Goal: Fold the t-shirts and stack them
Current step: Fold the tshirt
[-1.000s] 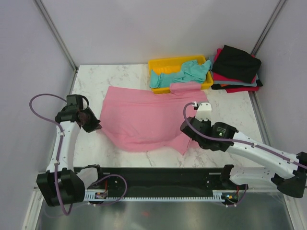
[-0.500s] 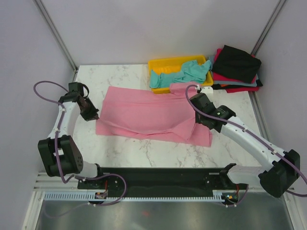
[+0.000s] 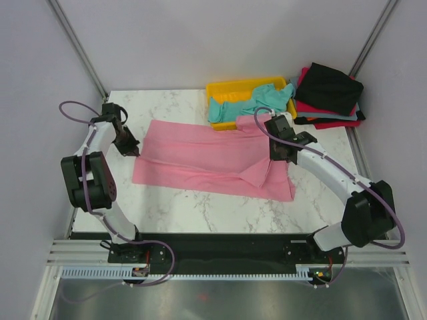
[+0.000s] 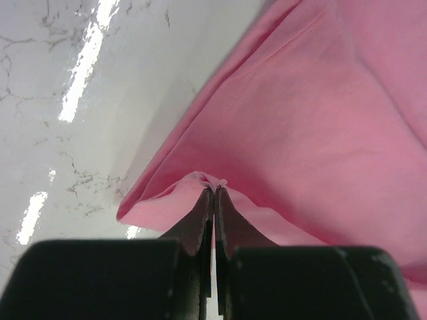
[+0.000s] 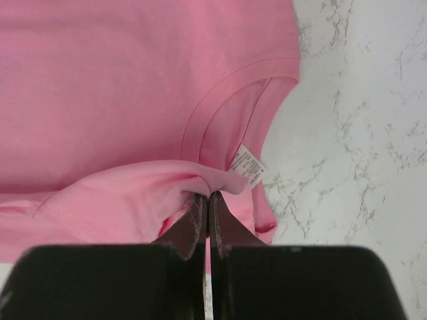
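The pink t-shirt [image 3: 200,157] lies folded lengthwise across the middle of the table. My left gripper [image 3: 135,151] is shut on the shirt's left edge; in the left wrist view its tips [image 4: 213,192] pinch a fold of pink cloth [image 4: 313,127]. My right gripper [image 3: 277,159] is shut on the shirt's right part; in the right wrist view its tips [image 5: 205,197] pinch a fold beside the neck hole and white label [image 5: 245,164]. A teal t-shirt [image 3: 250,103] lies in the yellow tray. A black t-shirt [image 3: 330,87] lies on a red one [image 3: 330,122] at the back right.
The yellow plastic tray [image 3: 223,89] stands at the back centre, just behind the pink shirt. The stack of folded clothes sits by the right rear table edge. Bare marble [image 3: 220,213] shows in front of the shirt. Grey walls close in on both sides.
Both grippers have carried the shirt's near edge away from the bases, laying it over the far part. The shirt went from a sagging shape to a flat long band.
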Robot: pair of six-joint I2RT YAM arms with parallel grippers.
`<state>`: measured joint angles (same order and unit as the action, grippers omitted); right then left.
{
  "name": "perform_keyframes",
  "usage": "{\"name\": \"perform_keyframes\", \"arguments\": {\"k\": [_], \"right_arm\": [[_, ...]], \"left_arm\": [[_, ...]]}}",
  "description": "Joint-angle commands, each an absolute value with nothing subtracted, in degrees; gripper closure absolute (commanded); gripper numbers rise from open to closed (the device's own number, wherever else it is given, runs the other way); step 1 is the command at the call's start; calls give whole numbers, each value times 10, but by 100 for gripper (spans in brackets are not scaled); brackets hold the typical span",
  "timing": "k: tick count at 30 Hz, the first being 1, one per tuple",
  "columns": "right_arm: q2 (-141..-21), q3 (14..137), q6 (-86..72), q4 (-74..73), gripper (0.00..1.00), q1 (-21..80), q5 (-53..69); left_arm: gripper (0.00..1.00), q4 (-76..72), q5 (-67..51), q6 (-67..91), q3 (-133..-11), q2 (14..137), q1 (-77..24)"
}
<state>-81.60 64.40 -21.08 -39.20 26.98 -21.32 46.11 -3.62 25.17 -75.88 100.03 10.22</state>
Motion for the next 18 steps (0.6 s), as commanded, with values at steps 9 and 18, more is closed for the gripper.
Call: {"name": "perform_keyframes", "arguments": {"k": [9, 18], "right_arm": [[-946, 721, -178, -344, 43, 197, -177], [-944, 700, -213, -291, 24, 120, -84]], "left_arm": [[69, 460, -60, 224, -846, 1083, 103], [35, 462, 53, 255, -800, 942, 111]]}}
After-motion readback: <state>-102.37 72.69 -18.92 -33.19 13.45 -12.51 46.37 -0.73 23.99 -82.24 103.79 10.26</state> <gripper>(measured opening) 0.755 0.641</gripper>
